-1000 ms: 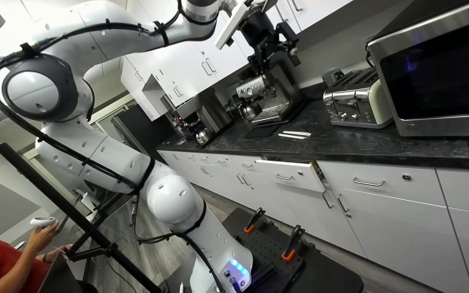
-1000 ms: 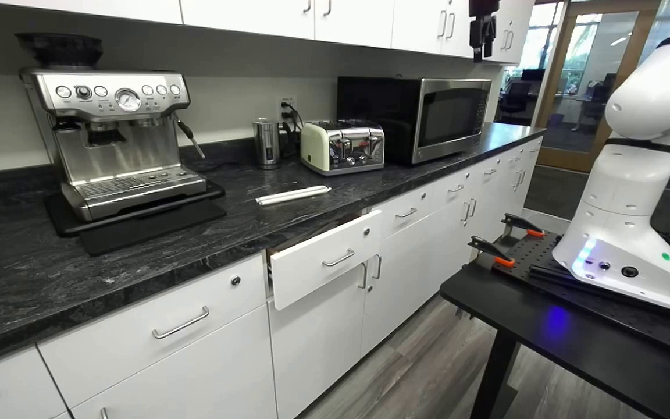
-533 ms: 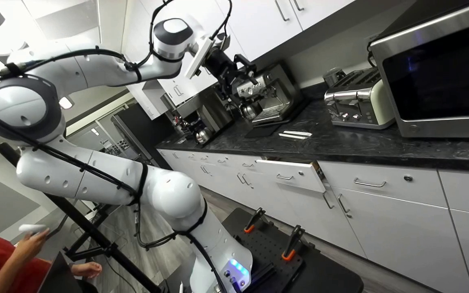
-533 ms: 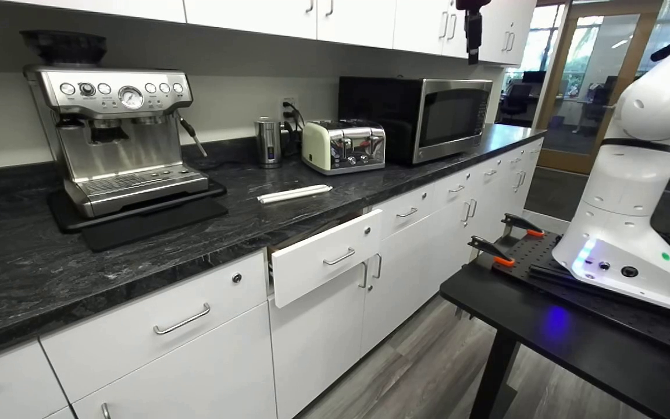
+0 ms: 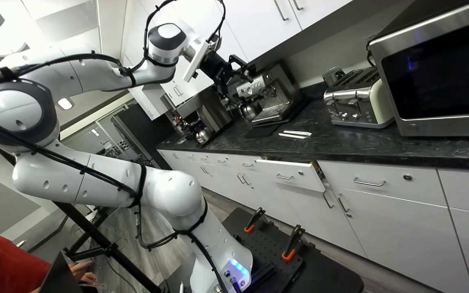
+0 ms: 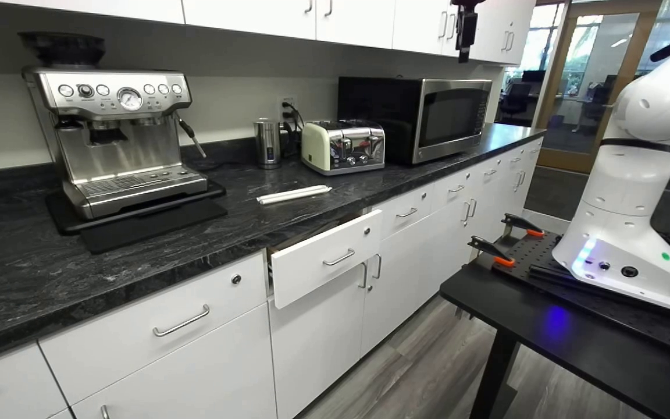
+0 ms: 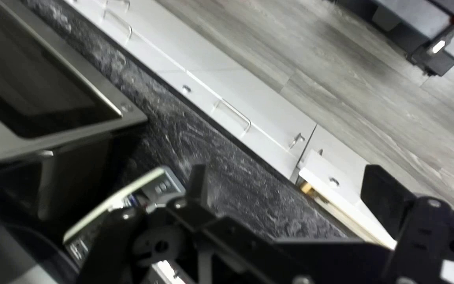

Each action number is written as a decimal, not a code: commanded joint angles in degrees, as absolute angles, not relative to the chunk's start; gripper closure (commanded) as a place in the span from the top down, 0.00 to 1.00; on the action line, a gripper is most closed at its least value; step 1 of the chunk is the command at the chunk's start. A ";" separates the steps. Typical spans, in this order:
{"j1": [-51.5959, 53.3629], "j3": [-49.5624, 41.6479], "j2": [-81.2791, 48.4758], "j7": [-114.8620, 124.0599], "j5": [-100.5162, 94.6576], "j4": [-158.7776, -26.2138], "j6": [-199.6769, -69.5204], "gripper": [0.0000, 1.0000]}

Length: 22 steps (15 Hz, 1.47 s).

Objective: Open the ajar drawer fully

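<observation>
The drawer (image 5: 291, 169) is partly pulled out under the black counter; its white front also shows in an exterior view (image 6: 306, 273) and in the wrist view (image 7: 323, 167). Its silver bar handle (image 6: 339, 257) shows in both exterior views. In the wrist view a narrow strip of pale wood shows behind the front; the handle is hidden behind a finger. My gripper (image 5: 240, 87) is high above the counter, in front of the coffee machine in that view, apart from the drawer. In the wrist view the gripper (image 7: 286, 177) has its fingers wide apart with nothing between them.
The black counter (image 6: 224, 233) bears a coffee machine (image 6: 125, 145), two white sticks (image 6: 294, 195), a toaster (image 6: 344, 148) and a microwave (image 6: 445, 122). White upper cupboards (image 5: 255, 24) hang near the arm. The robot's black table (image 6: 515, 302) stands facing the drawers.
My gripper has moved down and to the left in the exterior view that shows the whole arm, slowing in the last half second. The person's raised hand controller has gone from view. The drawer has not moved.
</observation>
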<state>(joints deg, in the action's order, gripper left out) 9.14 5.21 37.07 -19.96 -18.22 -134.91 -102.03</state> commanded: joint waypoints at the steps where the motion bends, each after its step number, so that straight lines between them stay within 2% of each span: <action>1: 14.55 9.55 30.25 -18.71 -16.97 -132.34 -111.75 1.00; 7: 21.69 19.72 18.14 -21.50 -19.21 -130.23 -123.39 1.00; 14: 22.15 20.75 17.09 -20.00 -19.78 -130.64 -124.28 1.00; 22: 23.21 33.21 9.70 -0.29 -45.33 -137.76 -140.51 1.00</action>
<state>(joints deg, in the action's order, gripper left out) 22.83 30.25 12.86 -7.96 -36.90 -136.76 -136.95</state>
